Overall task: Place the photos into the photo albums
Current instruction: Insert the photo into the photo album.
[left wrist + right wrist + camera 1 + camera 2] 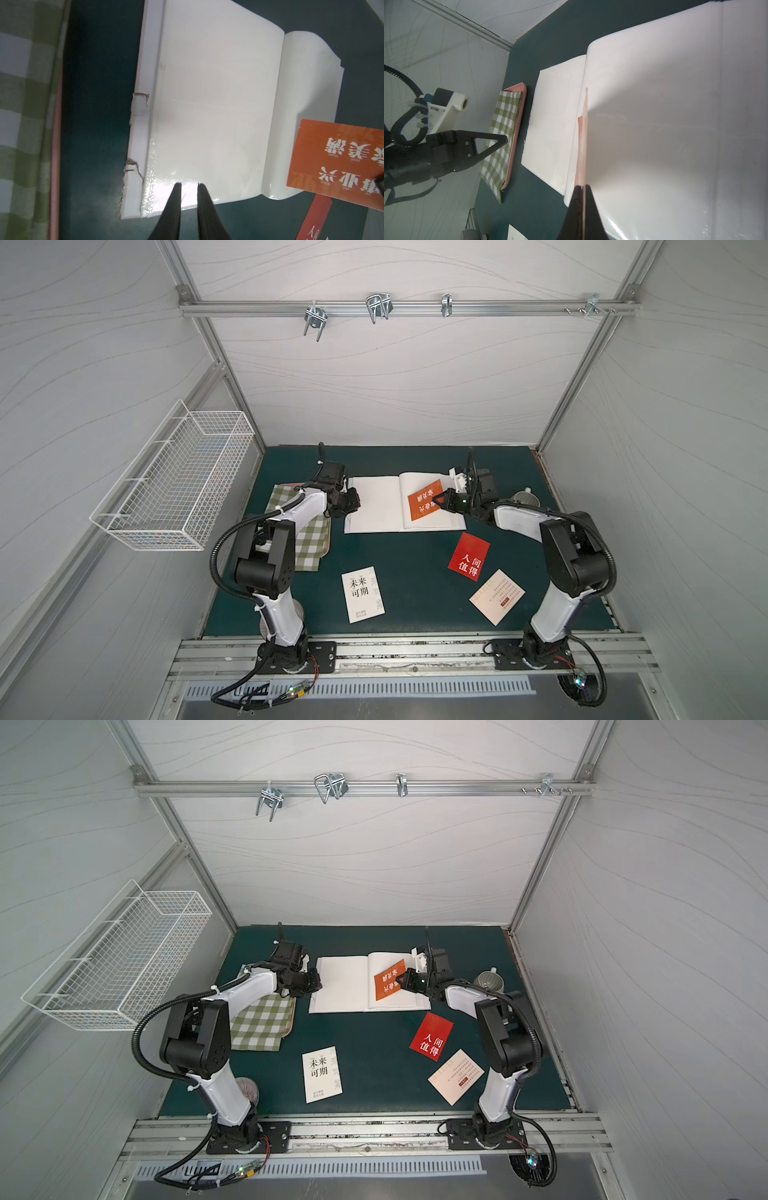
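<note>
Aluminium rail (415, 649) | green mat (415, 572), open album (374, 502) | pale walls (374, 385) | wire basket (174, 481)

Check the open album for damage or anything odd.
The photo album has a damaged cover. In the left wrist view, two ragged tears notch its outer edge and expose brown board, on the side where the left gripper is working. The pages themselves look intact.

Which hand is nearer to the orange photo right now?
Right. The right hand grips the orange photo by its edge, over the right page of the album. The left hand is apart from it, at the outer edge of the left page.
</note>
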Robot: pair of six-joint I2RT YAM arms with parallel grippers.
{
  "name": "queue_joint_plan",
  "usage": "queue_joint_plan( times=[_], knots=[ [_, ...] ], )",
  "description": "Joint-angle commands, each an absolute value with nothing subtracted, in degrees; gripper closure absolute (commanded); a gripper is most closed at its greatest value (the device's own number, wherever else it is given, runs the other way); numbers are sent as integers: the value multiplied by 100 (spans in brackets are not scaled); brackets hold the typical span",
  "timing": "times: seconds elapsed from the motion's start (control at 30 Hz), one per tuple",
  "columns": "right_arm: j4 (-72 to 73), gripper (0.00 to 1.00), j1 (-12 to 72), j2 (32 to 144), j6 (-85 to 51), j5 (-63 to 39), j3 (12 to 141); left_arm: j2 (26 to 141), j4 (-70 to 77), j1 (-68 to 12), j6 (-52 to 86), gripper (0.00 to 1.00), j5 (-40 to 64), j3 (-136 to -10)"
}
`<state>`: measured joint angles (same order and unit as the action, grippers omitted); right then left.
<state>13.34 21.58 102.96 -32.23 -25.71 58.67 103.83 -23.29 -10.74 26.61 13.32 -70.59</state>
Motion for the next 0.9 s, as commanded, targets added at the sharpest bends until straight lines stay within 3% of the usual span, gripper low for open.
queue_joint_plan(
  times=[0.0,0.87],
  knots=[
    [1809,100,2221,10433,-3505,-2697,5928,10582,-2113,-1037,2654,81,1404,-7190],
    [444,100,2883,10338,-3476,-1184,5927,11052,-2102,-953,2961,81,1573,-7077]
  ],
)
